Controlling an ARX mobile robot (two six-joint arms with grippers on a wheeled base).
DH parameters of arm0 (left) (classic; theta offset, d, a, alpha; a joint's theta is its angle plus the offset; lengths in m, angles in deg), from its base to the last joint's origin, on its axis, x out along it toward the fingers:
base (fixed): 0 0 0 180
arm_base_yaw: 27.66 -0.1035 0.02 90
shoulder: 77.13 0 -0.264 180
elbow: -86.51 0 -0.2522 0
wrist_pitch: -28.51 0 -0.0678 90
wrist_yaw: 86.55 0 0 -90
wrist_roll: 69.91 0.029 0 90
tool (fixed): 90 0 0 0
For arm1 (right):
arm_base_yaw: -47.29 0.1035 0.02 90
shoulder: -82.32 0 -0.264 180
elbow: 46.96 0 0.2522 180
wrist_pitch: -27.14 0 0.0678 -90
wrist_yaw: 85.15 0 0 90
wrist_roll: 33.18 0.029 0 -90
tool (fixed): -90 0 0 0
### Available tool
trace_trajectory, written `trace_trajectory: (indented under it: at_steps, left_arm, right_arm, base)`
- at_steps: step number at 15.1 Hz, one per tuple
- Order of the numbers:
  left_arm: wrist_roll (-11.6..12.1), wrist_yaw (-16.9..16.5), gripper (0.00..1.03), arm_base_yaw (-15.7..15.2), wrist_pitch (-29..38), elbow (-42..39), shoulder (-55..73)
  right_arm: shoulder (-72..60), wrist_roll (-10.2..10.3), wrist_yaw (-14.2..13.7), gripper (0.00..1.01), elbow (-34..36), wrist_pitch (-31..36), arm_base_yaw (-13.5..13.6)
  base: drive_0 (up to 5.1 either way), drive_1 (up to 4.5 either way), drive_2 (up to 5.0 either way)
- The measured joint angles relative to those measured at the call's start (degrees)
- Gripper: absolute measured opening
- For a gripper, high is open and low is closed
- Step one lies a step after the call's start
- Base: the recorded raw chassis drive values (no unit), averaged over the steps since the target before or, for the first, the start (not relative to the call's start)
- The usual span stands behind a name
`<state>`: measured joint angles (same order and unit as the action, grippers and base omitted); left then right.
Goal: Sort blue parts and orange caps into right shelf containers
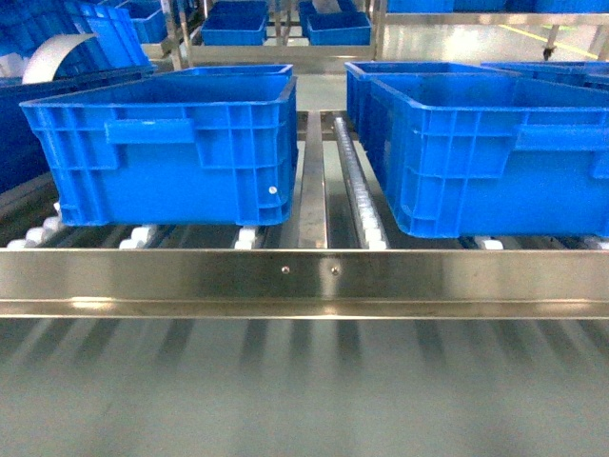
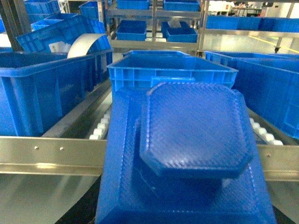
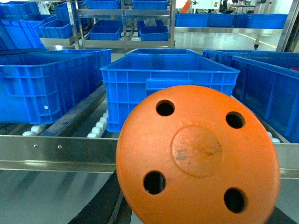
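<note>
A textured blue part (image 2: 187,154), an octagonal boss on a square base, fills the left wrist view. My left gripper is shut on it and its jaws are hidden behind it. An orange cap (image 3: 196,154), a round disc with several holes, fills the right wrist view, and my right gripper is shut on it. Only a dark finger edge (image 3: 100,205) shows beside the cap. Both pieces hang in front of the steel shelf rail (image 1: 304,276). Beyond the rail stand two deep blue crates, one left (image 1: 162,162) and one right (image 1: 495,162). Neither gripper appears in the head view.
The crates sit on white rollers (image 1: 366,214) with a narrow gap between them. More blue crates (image 1: 233,24) fill the racks behind. A white curved sheet (image 2: 86,44) sticks out of a crate at far left. A grey surface (image 1: 304,381) lies below the rail.
</note>
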<state>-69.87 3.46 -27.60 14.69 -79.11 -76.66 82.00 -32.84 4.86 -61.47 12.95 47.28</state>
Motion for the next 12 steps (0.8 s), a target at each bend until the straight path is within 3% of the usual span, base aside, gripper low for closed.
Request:
trace_trajectory:
  at_steps: [10, 12]
  left_arm:
    - [0.0, 0.0, 0.42, 0.0, -0.3, 0.0, 0.0]
    - [0.0, 0.0, 0.42, 0.0, -0.4, 0.0, 0.0]
  right_arm:
    - [0.0, 0.0, 0.0, 0.42, 0.0, 0.0, 0.0]
    - [0.0, 0.0, 0.0, 0.42, 0.0, 0.0, 0.0]
  base:
    - [0.0, 0.0, 0.0]
    - [-0.1, 4.12, -4.2]
